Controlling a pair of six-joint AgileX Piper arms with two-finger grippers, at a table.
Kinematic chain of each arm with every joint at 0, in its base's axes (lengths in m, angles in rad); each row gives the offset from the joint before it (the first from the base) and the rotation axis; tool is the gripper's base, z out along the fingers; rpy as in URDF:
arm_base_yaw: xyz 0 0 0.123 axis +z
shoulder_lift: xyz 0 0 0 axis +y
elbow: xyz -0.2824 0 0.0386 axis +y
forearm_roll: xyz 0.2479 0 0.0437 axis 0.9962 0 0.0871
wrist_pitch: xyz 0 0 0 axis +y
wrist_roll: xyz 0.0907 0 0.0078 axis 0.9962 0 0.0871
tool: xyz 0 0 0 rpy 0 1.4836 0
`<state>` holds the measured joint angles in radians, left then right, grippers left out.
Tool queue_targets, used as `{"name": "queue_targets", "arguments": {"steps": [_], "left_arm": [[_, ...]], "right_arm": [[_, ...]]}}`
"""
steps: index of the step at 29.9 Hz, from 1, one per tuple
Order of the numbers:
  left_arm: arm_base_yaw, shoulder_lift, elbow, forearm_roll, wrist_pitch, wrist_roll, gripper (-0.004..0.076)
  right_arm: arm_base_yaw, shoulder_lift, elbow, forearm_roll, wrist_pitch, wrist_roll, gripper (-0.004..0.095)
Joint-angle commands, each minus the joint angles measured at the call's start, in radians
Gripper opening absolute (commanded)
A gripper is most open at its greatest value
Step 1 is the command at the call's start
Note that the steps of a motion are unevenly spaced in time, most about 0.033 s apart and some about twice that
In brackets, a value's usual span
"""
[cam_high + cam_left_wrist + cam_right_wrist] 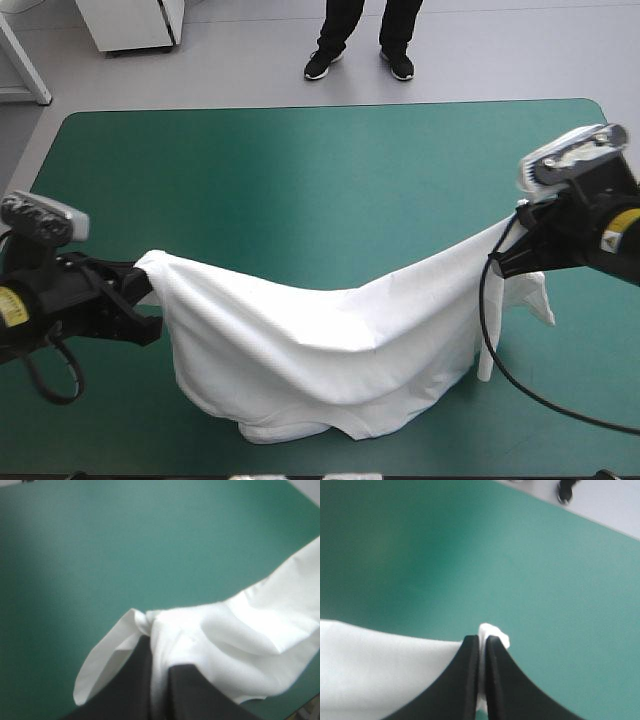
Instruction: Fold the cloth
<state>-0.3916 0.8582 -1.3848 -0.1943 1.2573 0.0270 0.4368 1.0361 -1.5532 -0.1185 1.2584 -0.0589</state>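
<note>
The left gripper [161, 656] is pinched all but closed on a bunched end of the white T-shirt [320, 350], with a strip of fabric caught between its black fingers [132, 685]. The right gripper [482, 640] is clamped the same way on the opposite end, where a small tuft of cloth pokes out past its tips. Between the two arms the shirt hangs lifted over the teal-green cover [300, 180], sagging in a deep swag. Its lowest folds rest on the table toward the near edge, and a loose flap dangles below the right gripper.

The garment looks light and wholly limp: it holds no shape of its own and droops wherever it is unsupported. Thin cloth could probably slip from so narrow a pinch under a sharp tug. The soundest holds are likely at the corners or outer edges, drawn apart evenly so the middle pulls flat before any fold is laid.
</note>
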Motion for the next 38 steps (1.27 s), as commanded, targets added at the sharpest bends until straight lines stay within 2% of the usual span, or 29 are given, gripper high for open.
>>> {"name": "queue_targets", "arguments": {"steps": [1, 5, 15, 19, 24, 29, 38], "left_arm": [[-0.004, 0.068, 0.001, 0.059, 0.031, -0.009, -0.0009], [-0.004, 0.17, 0.001, 0.139, -0.014, -0.009, -0.0009], [0.0, 0.417, 0.001, 0.286, -0.207, 0.025, -0.0008], [0.063, 0.517, 0.001, 0.273, -0.267, 0.025, -0.0008], [0.175, 0.621, -0.009, 0.188, -0.372, 0.106, -0.0009], [0.245, 0.731, -0.101, 0.186, -0.379, 0.15, -0.0009], [0.256, 0.909, -0.27, 0.227, -0.344, 0.19, -0.0009]], "right_arm": [[-0.001, 0.077, 0.047, -0.122, -0.043, 0.015, -0.0017], [-0.008, 0.211, 0.059, -0.171, -0.107, 0.016, -0.0017], [-0.06, 0.463, 0.046, -0.16, -0.279, 0.014, -0.0017], [-0.081, 0.551, -0.023, -0.113, -0.299, -0.013, -0.0017], [-0.129, 0.676, -0.171, -0.078, -0.3, -0.031, -0.0017], [-0.173, 0.814, -0.309, 0.063, -0.286, -0.115, -0.0017], [-0.174, 0.983, -0.352, 0.175, -0.286, -0.191, -0.0017]]}}
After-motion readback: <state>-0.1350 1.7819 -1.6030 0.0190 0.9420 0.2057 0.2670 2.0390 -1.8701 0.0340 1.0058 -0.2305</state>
